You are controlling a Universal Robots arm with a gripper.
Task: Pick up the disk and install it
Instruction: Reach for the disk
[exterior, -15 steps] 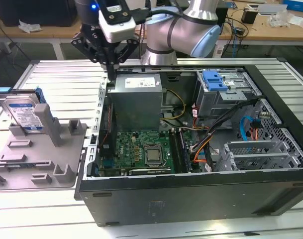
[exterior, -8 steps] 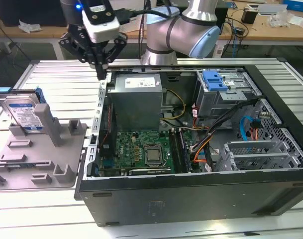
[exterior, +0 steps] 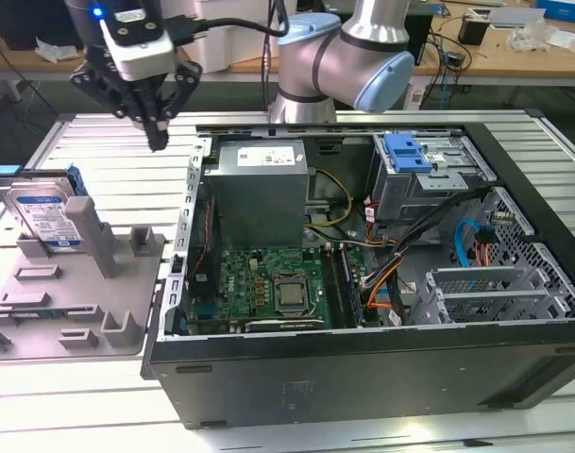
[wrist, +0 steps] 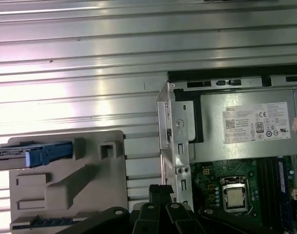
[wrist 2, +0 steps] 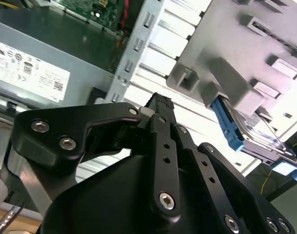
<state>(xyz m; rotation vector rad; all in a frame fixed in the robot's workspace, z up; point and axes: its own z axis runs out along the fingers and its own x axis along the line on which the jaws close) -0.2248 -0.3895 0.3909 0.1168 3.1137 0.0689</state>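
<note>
The disk (exterior: 43, 215), a silver drive with a blue-and-white label in a blue carrier, stands on edge in a grey holder (exterior: 79, 293) at the exterior view's left. The wrist views show the disk's blue carrier (wrist 2: 227, 126) (wrist: 47, 154) sticking out of the holder. My gripper (exterior: 158, 140) hangs above the slatted table between the holder and the open computer case (exterior: 363, 377), up and to the right of the disk and apart from it. Its black fingers (wrist 2: 159, 103) (wrist: 160, 189) are pressed together, shut with nothing between them.
The case lies open with its grey power supply box (exterior: 259, 189), motherboard (exterior: 268, 283), loose cables and a drive cage holding a bare blue bracket (exterior: 407, 151). The case's metal side wall (exterior: 188, 217) stands just right of my gripper. Desks with clutter run along the back.
</note>
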